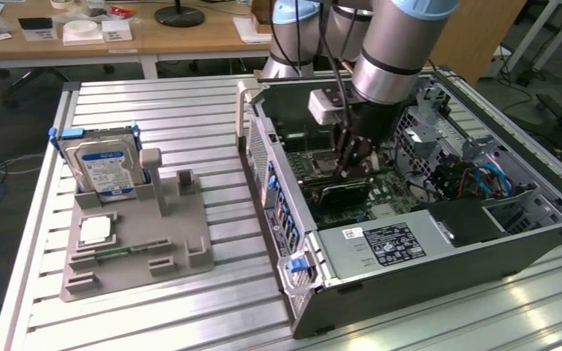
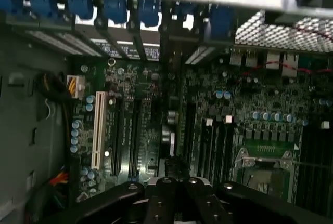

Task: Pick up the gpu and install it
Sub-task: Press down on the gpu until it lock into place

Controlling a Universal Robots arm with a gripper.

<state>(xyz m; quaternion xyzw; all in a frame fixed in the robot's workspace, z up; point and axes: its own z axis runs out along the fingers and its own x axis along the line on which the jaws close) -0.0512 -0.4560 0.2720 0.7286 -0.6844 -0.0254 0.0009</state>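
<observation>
The exterior camera stood off the arm, raised, looking down across the slatted table at the open computer case from some way back. The wrist camera sat just behind the claw, facing down, close above the motherboard. Both views shared that motherboard beneath the claw.
</observation>
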